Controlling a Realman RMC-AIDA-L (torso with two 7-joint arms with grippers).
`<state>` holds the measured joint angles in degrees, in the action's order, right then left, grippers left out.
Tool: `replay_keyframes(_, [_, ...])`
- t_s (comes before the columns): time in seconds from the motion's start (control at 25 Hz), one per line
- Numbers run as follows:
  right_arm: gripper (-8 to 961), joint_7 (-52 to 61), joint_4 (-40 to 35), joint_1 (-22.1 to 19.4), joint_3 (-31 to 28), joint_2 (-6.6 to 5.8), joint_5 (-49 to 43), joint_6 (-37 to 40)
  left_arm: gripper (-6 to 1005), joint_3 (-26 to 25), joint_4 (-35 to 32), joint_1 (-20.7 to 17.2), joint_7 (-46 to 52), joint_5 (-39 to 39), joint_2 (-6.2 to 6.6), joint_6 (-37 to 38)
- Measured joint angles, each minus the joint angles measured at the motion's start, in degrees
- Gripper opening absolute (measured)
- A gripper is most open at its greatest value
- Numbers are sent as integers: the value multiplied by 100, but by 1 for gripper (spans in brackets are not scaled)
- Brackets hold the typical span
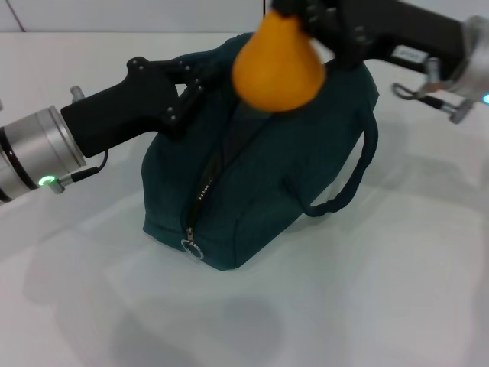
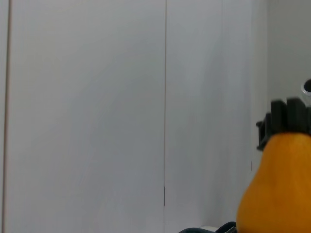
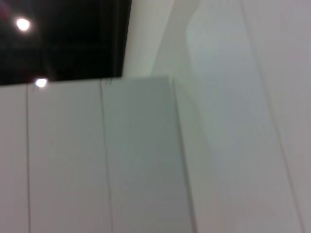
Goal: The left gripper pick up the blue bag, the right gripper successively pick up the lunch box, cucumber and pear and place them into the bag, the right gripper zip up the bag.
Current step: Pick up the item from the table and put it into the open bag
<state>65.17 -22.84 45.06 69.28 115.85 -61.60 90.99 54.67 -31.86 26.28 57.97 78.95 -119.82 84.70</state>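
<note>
White worktop (image 1: 367, 306) fills the head view, with pale wall panels behind it. We see the blue bag (image 1: 260, 191) standing near the middle of the worktop, towards the far edge, zipper (image 1: 205, 191) running up its near face to the top, ring pull (image 1: 191, 246) hanging at the low end. One loop handle (image 1: 353, 177) droops down the bag's right side; the second handle is hidden.

The left gripper (image 1: 187, 86) reaches in from the left edge of the worktop and meets the bag's upper left edge. Its fingers look closed on the fabric there, but the contact point is dark on dark, so we can't confirm the grip.

The right gripper (image 1: 306, 19) comes in from the far right corner and holds the pear (image 1: 276, 67) by its narrow top, above the bag's top opening. The pear hangs clear of the fabric and hides the opening, so we can't see inside the bag.

Left wrist view: mostly wall panels, with the pear (image 2: 279, 189) cut off at the corner and a black part of the right gripper (image 2: 286, 119) on top of it. Right wrist view: only wall and ceiling, blurred.
</note>
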Motion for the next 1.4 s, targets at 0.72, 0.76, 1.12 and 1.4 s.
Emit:
replay_keyframes(0.72, [77, -17, -3, -28, 1240, 32, -23, -945, 50, 0, 180, 135, -203, 7, 2, -251])
replay_keyframes(0.76, [78, -19, 8, -29, 1330, 33, -20, -995, 50, 0, 180, 137, -203, 7, 2, -252])
replay_keyframes(1.12, [86, -42, -21, -64, 2000, 35, 200, -1369, 51, 0, 386, 352, -266, 3, 4, -261])
replay_keyframes(1.4, [92, -56, -203, -198, 2150, 35, 322, -1339, 51, -19, 428, 368, -297, -18, 11, -355])
